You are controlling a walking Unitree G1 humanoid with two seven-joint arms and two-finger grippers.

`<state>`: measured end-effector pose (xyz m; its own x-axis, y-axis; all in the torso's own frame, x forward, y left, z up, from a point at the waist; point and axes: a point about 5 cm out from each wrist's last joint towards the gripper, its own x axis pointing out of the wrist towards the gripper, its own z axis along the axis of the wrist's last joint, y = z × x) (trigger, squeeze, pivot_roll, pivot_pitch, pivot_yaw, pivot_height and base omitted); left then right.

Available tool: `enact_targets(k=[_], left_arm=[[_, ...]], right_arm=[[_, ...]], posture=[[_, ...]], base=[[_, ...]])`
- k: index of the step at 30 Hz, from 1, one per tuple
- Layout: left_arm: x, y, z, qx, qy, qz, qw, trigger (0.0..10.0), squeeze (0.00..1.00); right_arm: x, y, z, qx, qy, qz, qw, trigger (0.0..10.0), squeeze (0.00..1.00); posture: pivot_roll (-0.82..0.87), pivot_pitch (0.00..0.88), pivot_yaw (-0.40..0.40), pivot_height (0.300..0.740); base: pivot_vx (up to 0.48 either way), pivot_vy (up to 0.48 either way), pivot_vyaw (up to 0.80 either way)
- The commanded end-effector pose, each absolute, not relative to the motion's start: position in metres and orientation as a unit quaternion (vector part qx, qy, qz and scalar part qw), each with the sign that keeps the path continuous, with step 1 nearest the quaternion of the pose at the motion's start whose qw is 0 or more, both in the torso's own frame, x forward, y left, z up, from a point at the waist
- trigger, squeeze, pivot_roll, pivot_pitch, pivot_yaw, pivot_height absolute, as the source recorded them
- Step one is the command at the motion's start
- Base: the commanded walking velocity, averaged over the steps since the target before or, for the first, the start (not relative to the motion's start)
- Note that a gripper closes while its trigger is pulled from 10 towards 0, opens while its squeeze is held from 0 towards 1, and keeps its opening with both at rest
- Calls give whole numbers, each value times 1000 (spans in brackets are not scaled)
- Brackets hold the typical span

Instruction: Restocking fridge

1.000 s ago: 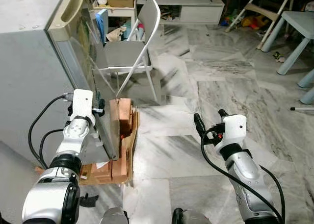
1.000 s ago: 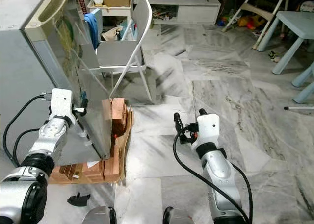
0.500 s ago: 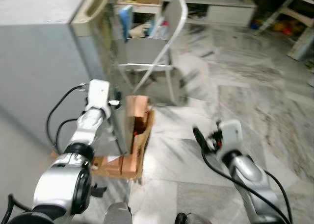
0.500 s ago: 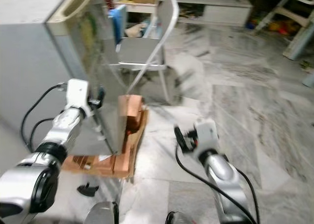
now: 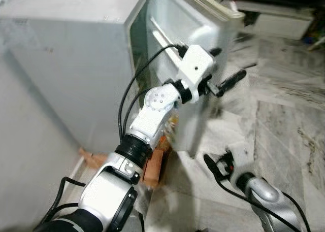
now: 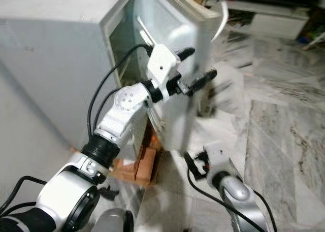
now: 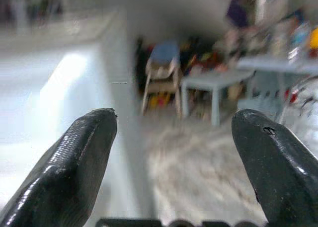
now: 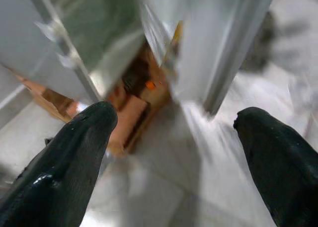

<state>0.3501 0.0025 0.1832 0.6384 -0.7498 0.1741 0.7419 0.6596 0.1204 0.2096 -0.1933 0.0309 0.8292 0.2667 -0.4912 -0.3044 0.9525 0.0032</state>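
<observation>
With its black fingers spread, the left gripper [image 5: 221, 72] reaches past the fridge door [image 5: 195, 97] to swing it; the right gripper [image 6: 195, 163], fingers also apart, waits low near the wooden blocks [image 6: 147, 163].

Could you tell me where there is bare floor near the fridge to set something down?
The marble floor right of the fridge door is bare, beyond the right gripper. It is crowded at the fridge's foot, where brown wooden blocks lie under the raised left gripper.

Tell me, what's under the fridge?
The fridge stands on a low base of brown wooden blocks, which poke out by the marble floor. How far they run beneath is hidden by the fridge and its open door.
</observation>
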Motion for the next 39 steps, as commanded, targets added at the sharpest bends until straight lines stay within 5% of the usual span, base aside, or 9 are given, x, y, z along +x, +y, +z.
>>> enact_targets(k=[1, 11, 27, 39], left_arm=[[360, 35, 178, 27, -95, -358, 928, 10000, 0], [338, 139, 113, 76, -19, -222, 972, 10000, 0], [253, 188, 73, 51, 37, -113, 992, 10000, 0], [248, 187, 76, 75, 56, -63, 994, 10000, 0]], right_arm=[[211, -199, 26, -38, 256, 143, 955, 10000, 0], [227, -200, 30, -37, 195, 139, 970, 10000, 0], [242, -190, 73, -22, 78, 93, 992, 10000, 0], [243, -176, 95, -9, 23, 90, 996, 10000, 0]], posture=[[10, 0, 16, 740], [16, 0, 20, 740], [54, 0, 14, 740], [62, 8, 29, 740]], base=[[0, 0, 0], [0, -77, 0], [61, -427, -308], [382, -200, 0]])
